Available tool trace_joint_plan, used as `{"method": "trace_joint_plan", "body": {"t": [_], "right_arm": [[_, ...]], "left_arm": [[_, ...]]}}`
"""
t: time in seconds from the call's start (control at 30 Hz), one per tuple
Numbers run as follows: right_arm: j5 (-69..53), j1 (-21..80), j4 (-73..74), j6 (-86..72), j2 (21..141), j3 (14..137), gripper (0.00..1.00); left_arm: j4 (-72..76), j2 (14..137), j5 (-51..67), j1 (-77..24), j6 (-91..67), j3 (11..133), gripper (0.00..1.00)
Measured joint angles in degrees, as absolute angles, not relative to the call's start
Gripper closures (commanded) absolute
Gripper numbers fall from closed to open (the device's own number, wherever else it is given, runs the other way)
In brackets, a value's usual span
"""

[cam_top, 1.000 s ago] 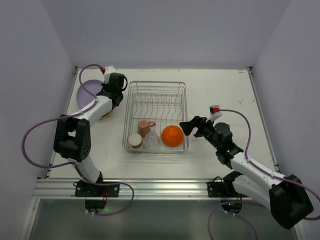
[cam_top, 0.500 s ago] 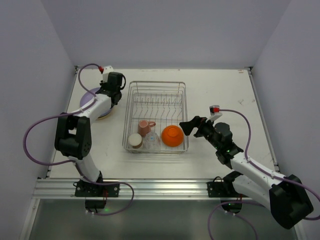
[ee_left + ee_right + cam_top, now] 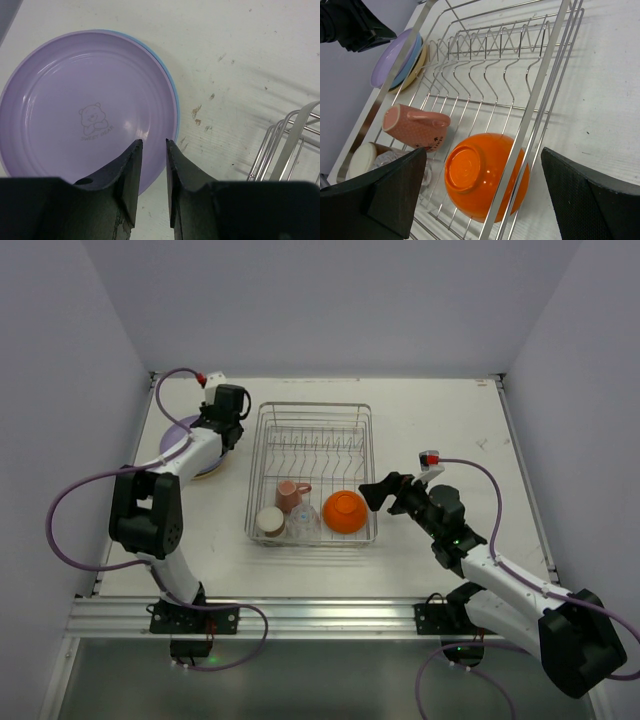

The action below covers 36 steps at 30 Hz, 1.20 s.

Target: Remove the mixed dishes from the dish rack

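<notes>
Over at the left, a stack of plates sits on the table (image 3: 440, 420) at about nine o'clock from the dish rack (image 3: 312, 406), close to its left wall but clear of it. The lavender plate (image 3: 75, 115) lies on top, face up, with a little bear printed in its well. The rim of a light-blue plate (image 3: 411, 60) peeks out under it, and a tan one (image 3: 417, 72) shows below that.

The left gripper (image 3: 153, 143) hangs right over this stack. Its two fingers stand a narrow gap apart with nothing between them, and their tips sit over the lavender plate's rim on the side nearest the rack.

The rest of the dishes are crowded into the rack's six o'clock end. The cream cup (image 3: 269, 522) is in the seven o'clock corner. The pink mug (image 3: 291, 493) stands upside down just beyond the cup, toward twelve. The clear glass (image 3: 304, 523) is pressed in beside the cup. The orange bowl (image 3: 345, 510) fills the five o'clock corner, turned over so its foot ring shows, right against the rack's right-hand wires.

Outside that right wall, at about four o'clock from the rack, the right gripper (image 3: 369, 496) hovers with its fingers spread as wide as they go. It holds nothing and points in at the bowl through the wires.
</notes>
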<state>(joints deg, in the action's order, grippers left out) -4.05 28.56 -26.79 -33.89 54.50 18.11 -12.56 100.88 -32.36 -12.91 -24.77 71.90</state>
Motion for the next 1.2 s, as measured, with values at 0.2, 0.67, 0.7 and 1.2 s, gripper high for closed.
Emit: {"method": "trace_joint_plan", "body": {"t": [0.2, 0.67, 0.7, 1.2], "right_arm": [[-4.1, 28.6, -26.8, -33.9, 54.5, 18.1, 0.01], [-4.1, 28.6, -26.6, -33.9, 54.3, 18.1, 0.01], [-4.0, 28.6, -26.5, -33.9, 54.3, 18.1, 0.01], [-4.1, 28.6, -26.1, -33.8, 53.4, 18.1, 0.01]], "left_arm": [[-12.6, 100.4, -30.7, -12.9, -25.2, 71.7, 0.71], [-11.9, 87.3, -25.4, -12.9, -26.4, 65.3, 0.57], [-11.6, 86.0, -24.3, -12.9, -26.5, 64.3, 0.55], [-10.8, 68.0, -13.5, -14.3, -28.5, 54.0, 0.25]]}}
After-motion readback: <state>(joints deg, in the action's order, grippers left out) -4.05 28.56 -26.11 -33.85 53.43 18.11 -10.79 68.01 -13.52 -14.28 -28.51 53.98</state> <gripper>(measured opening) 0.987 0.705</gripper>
